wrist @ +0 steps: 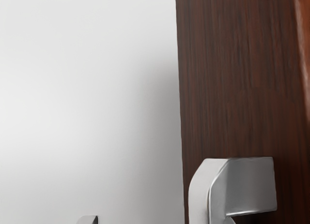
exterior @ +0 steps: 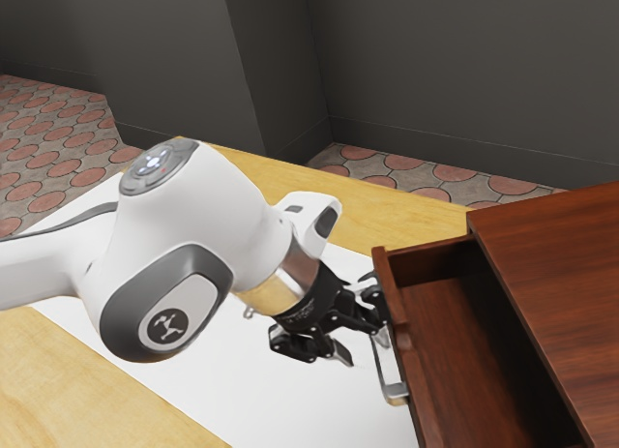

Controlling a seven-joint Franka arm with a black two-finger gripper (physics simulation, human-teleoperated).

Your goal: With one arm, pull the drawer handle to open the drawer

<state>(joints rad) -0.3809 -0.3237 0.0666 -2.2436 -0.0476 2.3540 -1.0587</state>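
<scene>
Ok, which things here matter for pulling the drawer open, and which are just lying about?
For the job:
drawer
metal handle
tool

Just there:
white mat
wooden table
cabinet top

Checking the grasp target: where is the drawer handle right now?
In the exterior view the metal drawer handle is low, right of centre, on the drawer front, right next to the gripper and above the white mat.
</scene>
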